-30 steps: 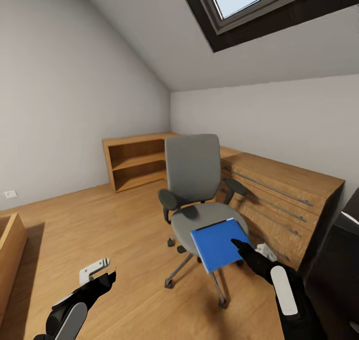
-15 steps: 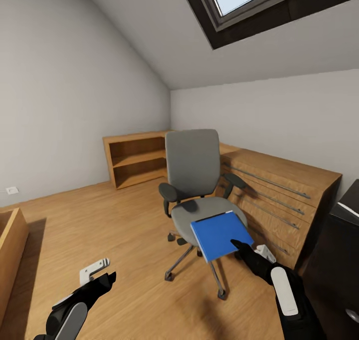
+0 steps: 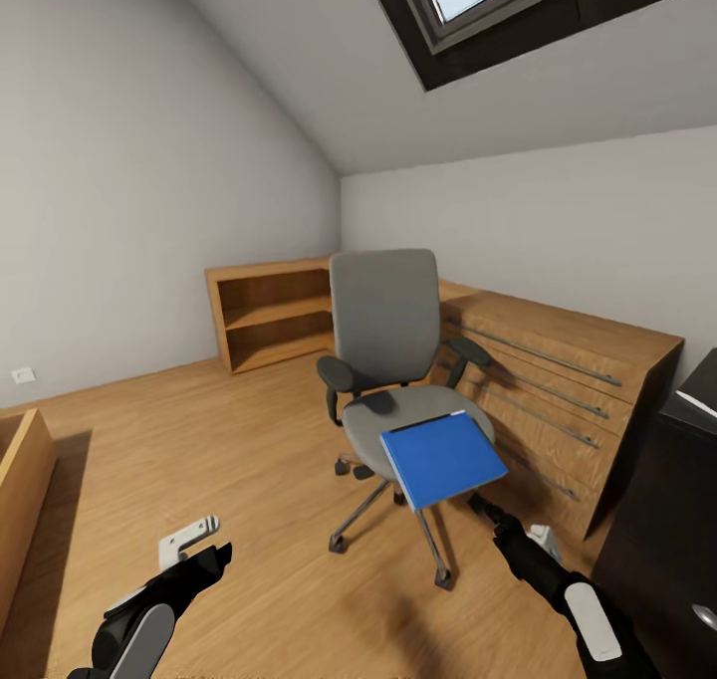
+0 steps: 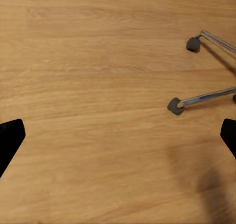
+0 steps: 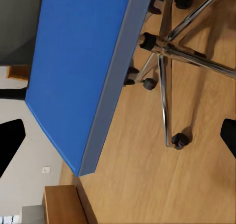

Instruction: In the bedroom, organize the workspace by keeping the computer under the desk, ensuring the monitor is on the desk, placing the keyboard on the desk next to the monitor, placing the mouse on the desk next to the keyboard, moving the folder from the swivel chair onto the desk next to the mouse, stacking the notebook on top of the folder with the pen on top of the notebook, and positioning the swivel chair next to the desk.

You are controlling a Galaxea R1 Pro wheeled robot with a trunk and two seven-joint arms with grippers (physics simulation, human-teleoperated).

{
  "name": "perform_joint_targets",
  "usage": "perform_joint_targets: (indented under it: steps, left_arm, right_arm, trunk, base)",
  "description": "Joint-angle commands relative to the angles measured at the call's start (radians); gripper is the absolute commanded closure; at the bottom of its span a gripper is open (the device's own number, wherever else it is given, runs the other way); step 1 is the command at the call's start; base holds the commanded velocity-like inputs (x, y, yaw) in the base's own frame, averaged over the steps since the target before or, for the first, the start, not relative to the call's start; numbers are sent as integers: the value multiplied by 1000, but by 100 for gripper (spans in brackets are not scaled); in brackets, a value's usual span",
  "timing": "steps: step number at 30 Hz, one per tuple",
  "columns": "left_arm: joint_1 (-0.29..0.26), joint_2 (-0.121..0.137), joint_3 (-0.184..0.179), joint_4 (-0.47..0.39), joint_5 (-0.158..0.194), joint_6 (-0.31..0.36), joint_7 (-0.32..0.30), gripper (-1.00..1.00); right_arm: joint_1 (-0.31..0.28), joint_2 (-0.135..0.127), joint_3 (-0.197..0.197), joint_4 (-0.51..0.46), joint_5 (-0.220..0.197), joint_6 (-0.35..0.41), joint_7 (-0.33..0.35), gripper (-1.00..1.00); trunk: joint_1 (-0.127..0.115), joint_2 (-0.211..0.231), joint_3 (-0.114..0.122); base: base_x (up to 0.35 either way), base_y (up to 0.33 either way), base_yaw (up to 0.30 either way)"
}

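Blue folder (image 3: 442, 457) overhanging front of swivel chair (image 3: 390, 360) seat, centre frame. Right gripper (image 3: 486, 509) spread wide, just short of its near edge: slide in level, pinch deep. Left gripper (image 3: 204, 555) spread, idle lower left

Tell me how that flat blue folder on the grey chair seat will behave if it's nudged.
The flat bright blue folder overhangs the grey swivel chair's seat front, so a nudge could probably tip it off. It looks thin yet stiff, holding flat past the edge. The chair stands on casters and may roll.
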Motion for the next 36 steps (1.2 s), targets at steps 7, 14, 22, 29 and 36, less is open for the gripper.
perform_joint_targets:
  steps: [7,14,22,29,36]
  left_arm:
    - [-1,1,-3,-1,11,0,10,-100]
    - [-1,1,-3,-1,9,0,10,-100]
    - [-1,1,-3,-2,9,0,10,-100]
    - [-1,-7,-3,-2,7,0,10,-100]
    - [-1,-32,-2,-2,5,0,9,-100]
  right_arm:
    - [-1,-8,-1,14,-24,-1,75,-100]
    - [-1,-20,0,47,-27,0,132,-100]
    - [-1,-19,0,48,-29,4,145,-100]
    - [-1,-14,4,43,-29,2,164,-100]
    - [-1,-11,5,42,-29,3,165,-100]
  trunk:
    - [27,-50,-23]
    - [54,-99,-45]
    - [84,-155,-70]
    - [98,-177,-95]
    - [101,-178,-122]
  base:
    - [0,0,0]
    - [0,0,0]
    - [0,0,0]
    - [0,0,0]
    - [0,0,0]
